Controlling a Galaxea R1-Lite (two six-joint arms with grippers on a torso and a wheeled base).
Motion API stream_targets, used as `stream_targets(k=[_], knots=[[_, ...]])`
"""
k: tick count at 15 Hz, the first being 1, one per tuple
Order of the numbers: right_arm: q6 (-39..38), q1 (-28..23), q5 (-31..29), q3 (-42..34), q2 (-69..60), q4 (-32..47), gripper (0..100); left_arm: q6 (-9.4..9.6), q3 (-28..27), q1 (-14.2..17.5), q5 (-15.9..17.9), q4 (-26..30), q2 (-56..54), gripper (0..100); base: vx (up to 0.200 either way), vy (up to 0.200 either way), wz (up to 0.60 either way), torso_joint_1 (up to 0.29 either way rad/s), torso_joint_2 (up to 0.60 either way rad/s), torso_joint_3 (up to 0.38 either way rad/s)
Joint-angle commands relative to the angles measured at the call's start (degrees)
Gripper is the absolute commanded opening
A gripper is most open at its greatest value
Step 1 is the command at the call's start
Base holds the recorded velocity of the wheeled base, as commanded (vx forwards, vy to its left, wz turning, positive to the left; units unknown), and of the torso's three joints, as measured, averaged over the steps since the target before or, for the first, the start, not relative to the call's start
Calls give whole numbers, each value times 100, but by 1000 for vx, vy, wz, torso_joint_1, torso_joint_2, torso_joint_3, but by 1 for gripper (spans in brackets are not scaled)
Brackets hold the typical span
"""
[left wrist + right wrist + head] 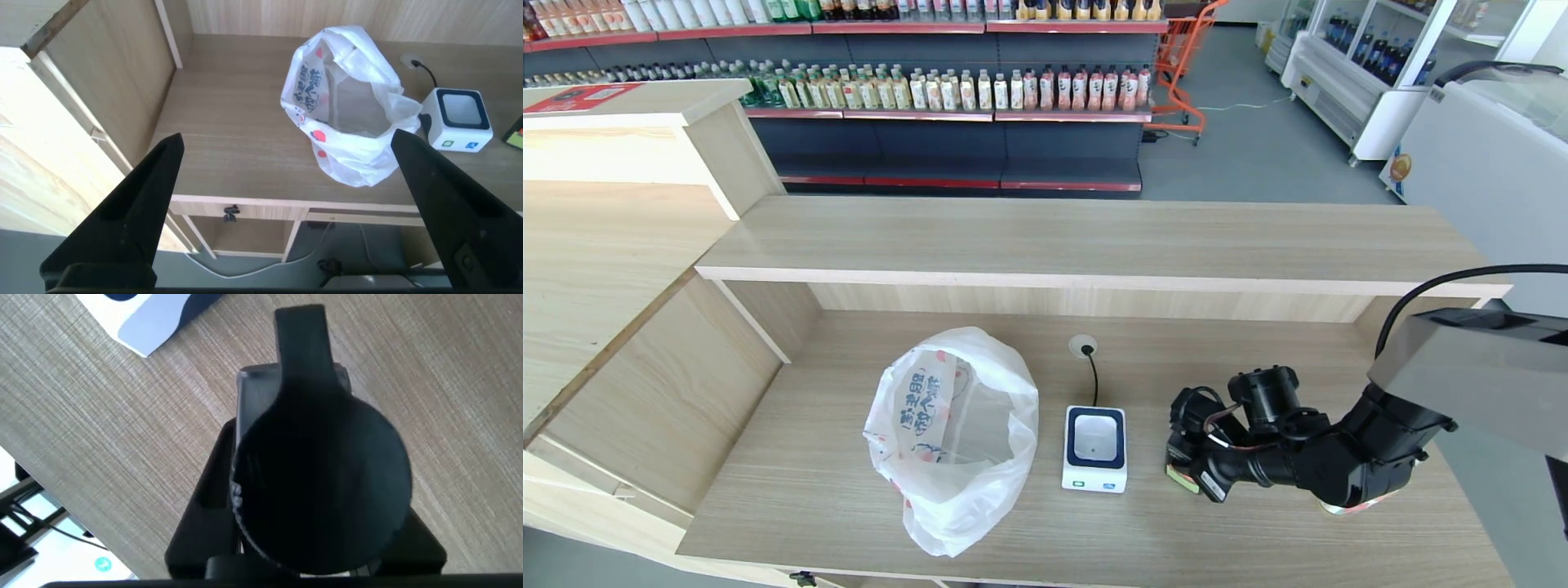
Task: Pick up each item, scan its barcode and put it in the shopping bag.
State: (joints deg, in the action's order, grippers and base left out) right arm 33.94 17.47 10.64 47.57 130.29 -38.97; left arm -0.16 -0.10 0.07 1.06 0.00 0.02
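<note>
Item point(1183, 478) with a green-and-yellow edge, down at the wood-grain counter point(809, 490) just right of the scanner point(1094, 447), beneath the right gripper point(1188, 457); cannot tell whether clamped on it. Confirm a square, firm hold before lifting, then present the barcode face to the glossy scanner window. Left of the scanner: thin, crinkled plastic shopping bag point(952, 437), mouth slumped open. Farther left of the scanner: left gripper point(288, 139), fingers spread wide, holding nothing.

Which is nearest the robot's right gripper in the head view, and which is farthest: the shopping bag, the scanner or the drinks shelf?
From the right gripper:
1. Scanner, just to its left on the counter.
2. Shopping bag, beyond the scanner, farther left.
3. Drinks shelf, far behind the counter.
</note>
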Motion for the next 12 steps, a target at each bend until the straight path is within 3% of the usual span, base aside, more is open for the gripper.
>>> stream_targets(k=[1, 6, 8, 10, 12], knots=[[8, 55, -1, 95, 22, -14, 0, -2, 1, 1, -1, 0, -2, 100, 0, 0, 0, 0, 0, 0], [-80, 55, -1, 121, -101, -137, 0, -2, 1, 1, -1, 0, -2, 100, 0, 0, 0, 0, 0, 0], [-529, 11, -1, -55, -681, -374, 0, -2, 1, -7, -1, 0, -2, 100, 0, 0, 0, 0, 0, 0], [-827, -253, -1, -433, -1384, -427, 0, -2, 1, 1, -1, 0, -2, 100, 0, 0, 0, 0, 0, 0], [-801, -692, -10, -1338, -1929, -1438, 0, -2, 1, 1, -1, 0, -2, 100, 0, 0, 0, 0, 0, 0]])
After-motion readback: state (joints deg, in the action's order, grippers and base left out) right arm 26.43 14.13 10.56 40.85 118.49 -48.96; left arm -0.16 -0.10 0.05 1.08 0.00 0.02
